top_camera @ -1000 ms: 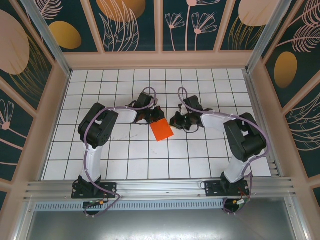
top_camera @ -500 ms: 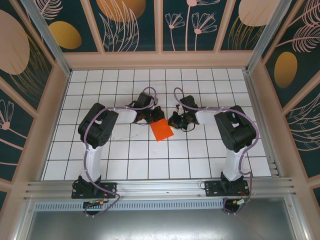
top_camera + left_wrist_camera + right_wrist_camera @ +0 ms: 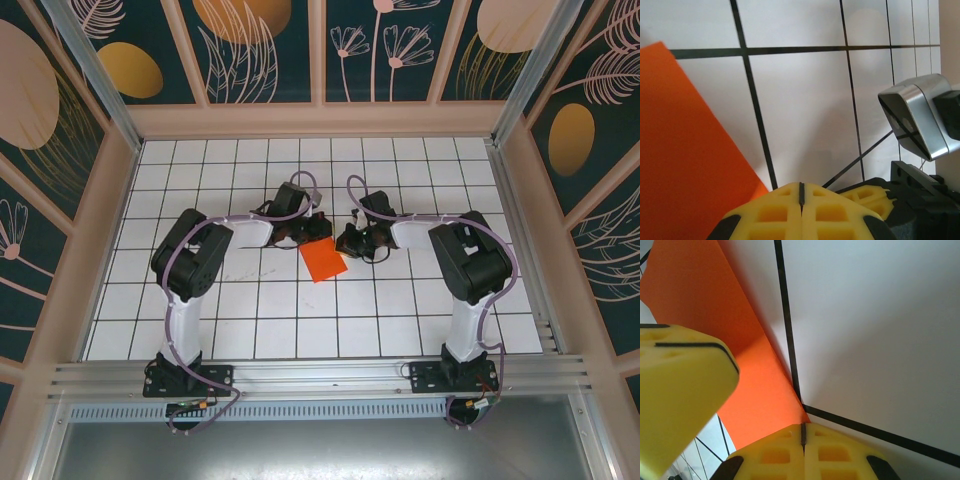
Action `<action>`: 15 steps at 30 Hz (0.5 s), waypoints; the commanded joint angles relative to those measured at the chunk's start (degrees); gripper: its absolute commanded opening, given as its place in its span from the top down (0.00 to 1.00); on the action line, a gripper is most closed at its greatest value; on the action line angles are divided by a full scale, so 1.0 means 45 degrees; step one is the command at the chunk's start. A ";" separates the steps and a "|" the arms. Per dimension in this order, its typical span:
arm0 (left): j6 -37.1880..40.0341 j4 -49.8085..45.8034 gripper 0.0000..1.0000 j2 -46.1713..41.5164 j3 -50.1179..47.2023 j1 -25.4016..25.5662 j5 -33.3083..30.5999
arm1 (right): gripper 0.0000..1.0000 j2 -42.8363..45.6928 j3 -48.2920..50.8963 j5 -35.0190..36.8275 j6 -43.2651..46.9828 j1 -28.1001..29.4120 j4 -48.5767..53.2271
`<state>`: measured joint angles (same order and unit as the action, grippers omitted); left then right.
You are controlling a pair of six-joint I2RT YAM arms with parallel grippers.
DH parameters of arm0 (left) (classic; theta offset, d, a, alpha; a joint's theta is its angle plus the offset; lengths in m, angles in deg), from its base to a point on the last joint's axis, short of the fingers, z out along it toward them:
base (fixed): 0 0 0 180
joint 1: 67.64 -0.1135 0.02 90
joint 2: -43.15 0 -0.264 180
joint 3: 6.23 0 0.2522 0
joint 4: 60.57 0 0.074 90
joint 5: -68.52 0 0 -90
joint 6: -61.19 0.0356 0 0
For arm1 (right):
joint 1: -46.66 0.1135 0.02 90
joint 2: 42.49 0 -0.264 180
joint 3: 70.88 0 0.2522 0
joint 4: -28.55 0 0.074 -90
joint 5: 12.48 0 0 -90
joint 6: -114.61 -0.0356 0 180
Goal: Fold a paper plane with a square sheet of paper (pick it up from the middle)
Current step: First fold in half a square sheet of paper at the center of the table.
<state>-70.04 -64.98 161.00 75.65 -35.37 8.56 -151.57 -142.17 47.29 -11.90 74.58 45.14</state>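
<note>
Left fingers [image 3: 775, 212] are sitting pressed together, just beside the square sheet of paper [image 3: 322, 261] lying on the desk [image 3: 250, 322]. Right fingers [image 3: 832, 455] are likewise together, tips touching its corner. Left arm [image 3: 181, 305] and right arm [image 3: 466, 318] are reaching inward.

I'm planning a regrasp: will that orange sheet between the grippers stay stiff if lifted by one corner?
Probably floppy: the square sheet of paper looks very thin, and in the right wrist view it bends along a shaded line. Likely very light, so a push may slide or buckle it on the smooth table.
</note>
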 commanded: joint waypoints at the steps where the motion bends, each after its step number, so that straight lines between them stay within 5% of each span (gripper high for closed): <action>1: 0.0423 -0.0352 0.97 0.0408 0.0407 0.0120 0.0313 | 1.00 -0.0435 0.0144 0.0665 0.0204 0.0165 0.0702; 15: 0.0091 -0.1538 1.00 0.1230 0.0873 0.0028 -0.1175 | 1.00 -0.0228 0.0759 0.0811 0.0679 0.0204 0.1453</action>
<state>-69.52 -69.03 164.30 78.44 -34.71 6.64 -151.48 -141.85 47.48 -11.21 74.62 45.03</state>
